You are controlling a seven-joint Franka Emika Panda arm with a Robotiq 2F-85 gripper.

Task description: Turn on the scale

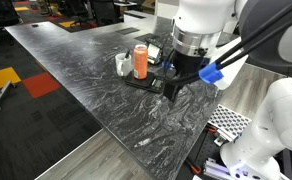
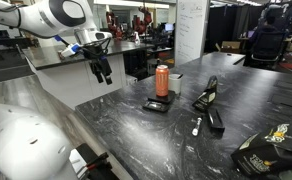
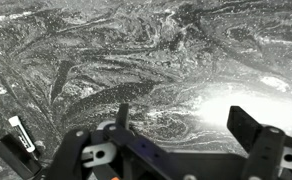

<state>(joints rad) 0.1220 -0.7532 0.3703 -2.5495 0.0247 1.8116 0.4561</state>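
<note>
Dark marbled tabletop [image 1: 76, 70] fills the foreground in both exterior views, w/ an open office/lab rm behind: desks, chairs, carpet.

Scale [image 2: 152, 107] is the thin flat black slab lying on the tabletop. An orange can [image 2: 162, 80] stands upright on it. In an exterior view a white cup [image 1: 123, 65] sits just beside the can, by the scale's edge.

My pincer [image 3: 181, 112] has its fingers [image 3: 122, 110] spread apart w/ nothing between them. Wrist view shows only bare marbled surface in the gap. A small white-and-black pen-like item [image 3: 21, 135] lies at the lower left of that view, clear of both fingers.

In an exterior view I hang above the tabletop nr its edge, fingers pointing down, not touching the surface, off to one side of the scale & can. No contact w/ the scale in any view; can't tell exactly how close I am to it.

Beyond the scale lie a black pouch [image 2: 208, 95] w/ a greenish label & a yellow-and-black bag [image 2: 266, 150] nr the corner.
</note>
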